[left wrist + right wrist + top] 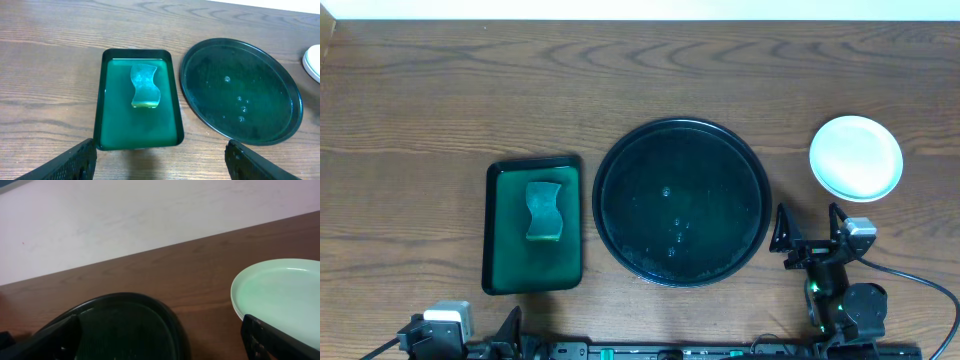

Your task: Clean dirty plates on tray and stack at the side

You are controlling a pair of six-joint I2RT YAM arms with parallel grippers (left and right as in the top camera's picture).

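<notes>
The round dark tray (620, 160) sits in the middle of the table (420, 100), with a few drops (677, 223) shining on its floor. Just left of the tray, not touching it, lies a green basin (512, 255) with a wavy sponge (544, 211) flat inside. The white plate (856, 157) rests on the table right of the tray, apart from it. The right gripper (808, 226) hovers off the tray's right near edge, fingers spread, holding nothing. The left gripper (160, 146), left of the tray at the basin's near end, is also spread wide.
</notes>
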